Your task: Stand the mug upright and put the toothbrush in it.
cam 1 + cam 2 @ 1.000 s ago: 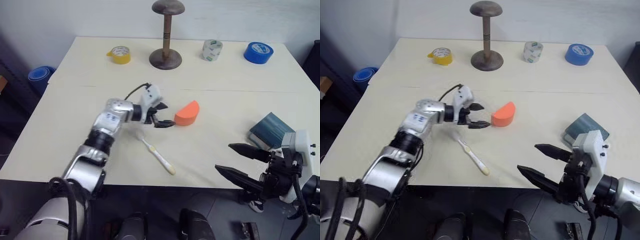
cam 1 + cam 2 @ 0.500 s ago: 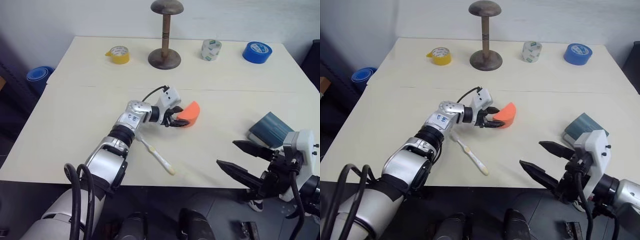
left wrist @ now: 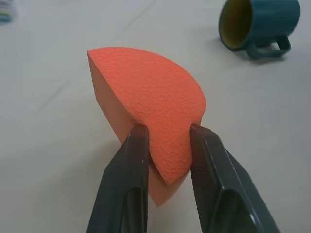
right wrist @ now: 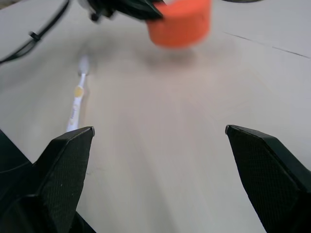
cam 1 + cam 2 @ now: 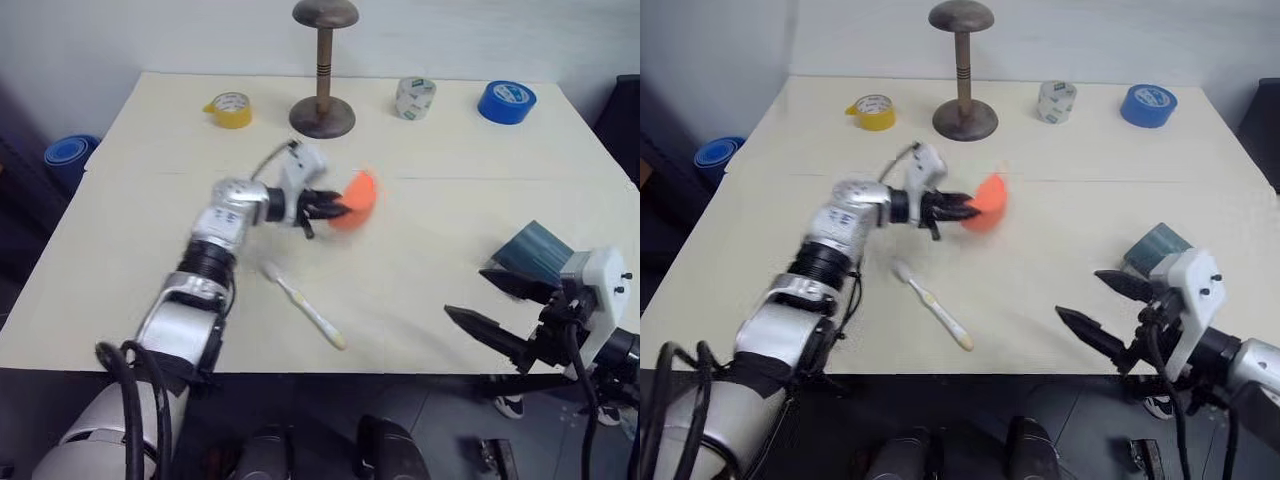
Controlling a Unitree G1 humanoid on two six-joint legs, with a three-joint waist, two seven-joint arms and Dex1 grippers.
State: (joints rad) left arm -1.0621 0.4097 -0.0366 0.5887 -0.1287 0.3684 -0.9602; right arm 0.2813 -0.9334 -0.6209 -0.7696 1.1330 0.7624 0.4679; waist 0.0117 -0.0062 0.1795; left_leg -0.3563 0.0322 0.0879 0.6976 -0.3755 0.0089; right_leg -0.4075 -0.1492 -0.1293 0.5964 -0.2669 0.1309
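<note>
We see the left gripper (image 3: 167, 145) with its jaws clamped on an orange half-round foam block (image 3: 148, 104), pinching it at its narrow end and holding it above the desk (image 5: 150, 200). We take the toothbrush (image 5: 305, 305) as our landmark: it lies flat on the desk, bristle end toward the far side, just on the near side of the held block and clear of it. The mug (image 3: 257, 24) lies on its side well to the right of the toothbrush, near the desk's right front corner, its yellow inside facing the block and its handle resting on the desk. The right gripper (image 5: 500, 305) hovers at the near edge, right of the toothbrush and just in front of the mug, jaws spread wide with nothing between them.
</note>
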